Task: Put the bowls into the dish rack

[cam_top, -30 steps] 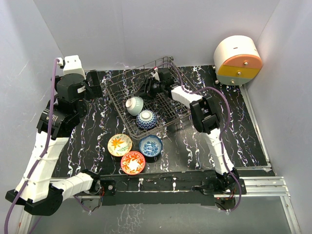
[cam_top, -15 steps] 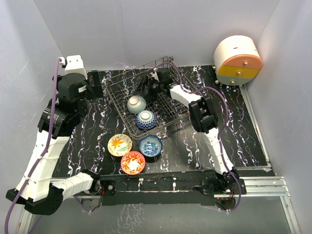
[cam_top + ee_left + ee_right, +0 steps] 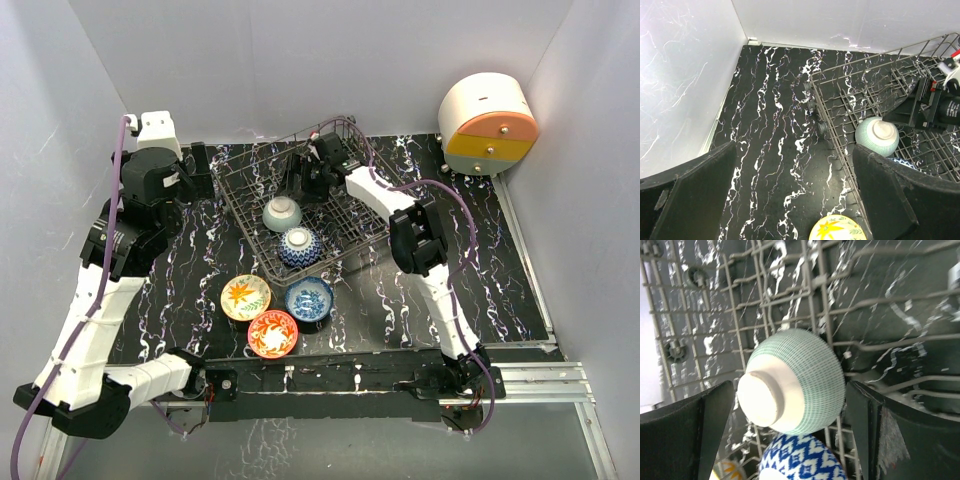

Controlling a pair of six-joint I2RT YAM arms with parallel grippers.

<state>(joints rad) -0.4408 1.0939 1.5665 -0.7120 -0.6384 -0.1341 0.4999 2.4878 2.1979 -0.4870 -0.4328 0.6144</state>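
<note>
The dish rack (image 3: 243, 200) stands at the back of the table. Two bowls sit upside down inside it: a grey-green one (image 3: 283, 213) and a blue-white one (image 3: 300, 246) just in front. My right gripper (image 3: 302, 188) hangs open over the rack, just behind the grey-green bowl (image 3: 795, 387), its fingers apart from the bowl on both sides. Three more bowls rest upright in front of the rack: yellow-orange (image 3: 246, 297), blue inside (image 3: 309, 298), orange-red (image 3: 272, 333). My left gripper (image 3: 197, 166) is open and empty, left of the rack (image 3: 850, 100), above bare table.
A round white, orange and yellow drawer unit (image 3: 487, 125) stands at the back right corner. White walls close the table on the left, back and right. The rack's upright tines (image 3: 805, 295) surround the right gripper.
My right gripper has opened and let go of the grey-green bowl, which now rests in the rack, and it has drawn back a little toward the far side. The left arm shifted slightly.
</note>
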